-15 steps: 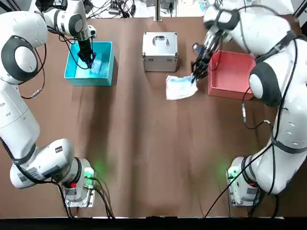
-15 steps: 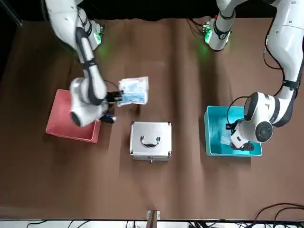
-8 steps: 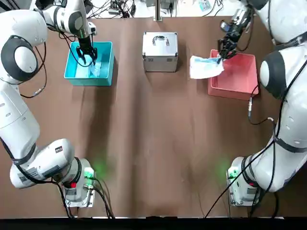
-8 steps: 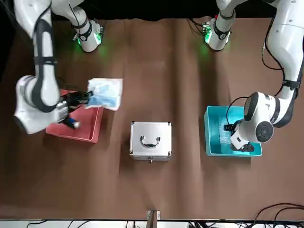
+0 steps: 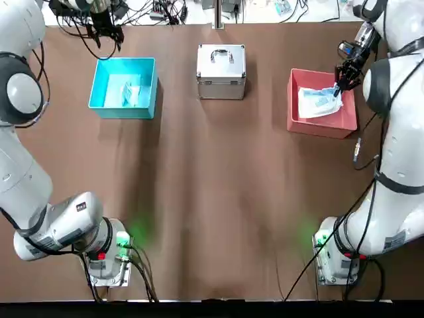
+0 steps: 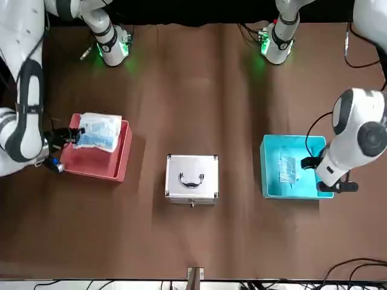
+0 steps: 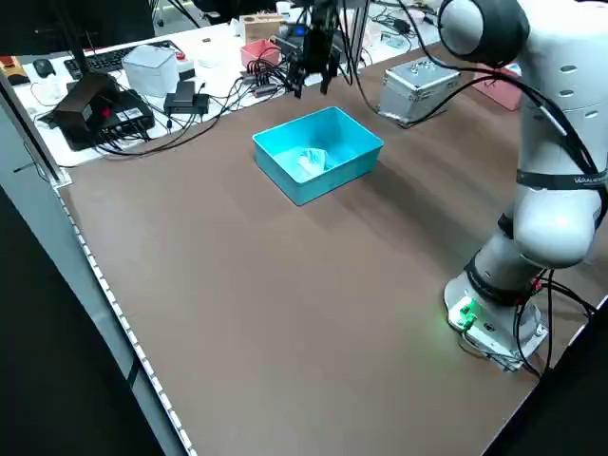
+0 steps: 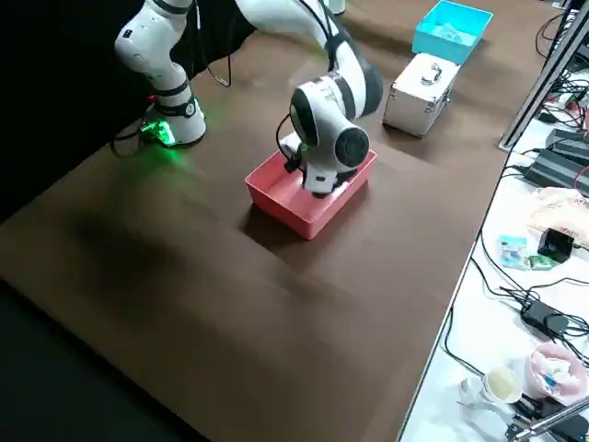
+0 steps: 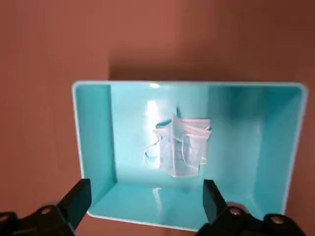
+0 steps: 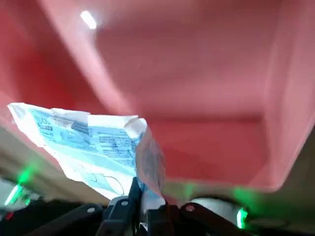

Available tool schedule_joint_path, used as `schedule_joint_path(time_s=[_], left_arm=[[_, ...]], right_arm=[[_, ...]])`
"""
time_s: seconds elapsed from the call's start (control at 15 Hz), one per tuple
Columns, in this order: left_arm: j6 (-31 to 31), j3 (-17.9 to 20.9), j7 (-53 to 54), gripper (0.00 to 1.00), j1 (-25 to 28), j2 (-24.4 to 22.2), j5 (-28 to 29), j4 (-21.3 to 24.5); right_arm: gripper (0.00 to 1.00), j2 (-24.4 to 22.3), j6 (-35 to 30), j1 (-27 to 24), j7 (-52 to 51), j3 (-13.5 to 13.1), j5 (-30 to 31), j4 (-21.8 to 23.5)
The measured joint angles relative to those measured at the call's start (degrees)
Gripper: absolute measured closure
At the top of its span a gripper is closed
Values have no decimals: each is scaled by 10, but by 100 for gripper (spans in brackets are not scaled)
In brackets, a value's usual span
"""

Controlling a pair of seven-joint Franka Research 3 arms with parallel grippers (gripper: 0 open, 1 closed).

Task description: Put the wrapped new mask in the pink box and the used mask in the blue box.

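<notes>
The step in hand looks to be setting down the wrapped new mask (image 5: pixel 319 101), which hangs by one end from the right gripper (image 10: pixel 142 196), over the pink box (image 5: pixel 322 128). That gripper's jaws are closed to a thin gap, pinching the packet's edge. The packet reaches out from them toward the robot's left, its long axis running roughly crosswise over the box and a little aslant, its free end pointing away from the jaws. I cannot tell whether any of it touches the box floor. The next move calls for lowering it clear of the rim, then parting the jaws; let go too high, the light packet could catch on a wall

The left gripper (image 9: pixel 147 189) has its jaws spread wide with nothing between them; below them is the blue box (image 9: pixel 251 219), holding the used mask (image 9: pixel 182 147), so that half seems done
</notes>
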State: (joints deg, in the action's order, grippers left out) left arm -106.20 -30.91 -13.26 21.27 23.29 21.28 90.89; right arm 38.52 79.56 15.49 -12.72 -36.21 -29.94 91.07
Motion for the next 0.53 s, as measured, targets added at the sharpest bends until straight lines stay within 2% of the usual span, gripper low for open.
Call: schedule_joint_path(time_s=[0.27,0.53], left_arm=[[62,-24,0,0,0,-21,-13,-44],[137,-32,0,0,0,-31,-75,-98]], right_arm=[[91,41,114,-22,0,41,0,-21],[91,54,147,-57,-7,67,1,-45]])
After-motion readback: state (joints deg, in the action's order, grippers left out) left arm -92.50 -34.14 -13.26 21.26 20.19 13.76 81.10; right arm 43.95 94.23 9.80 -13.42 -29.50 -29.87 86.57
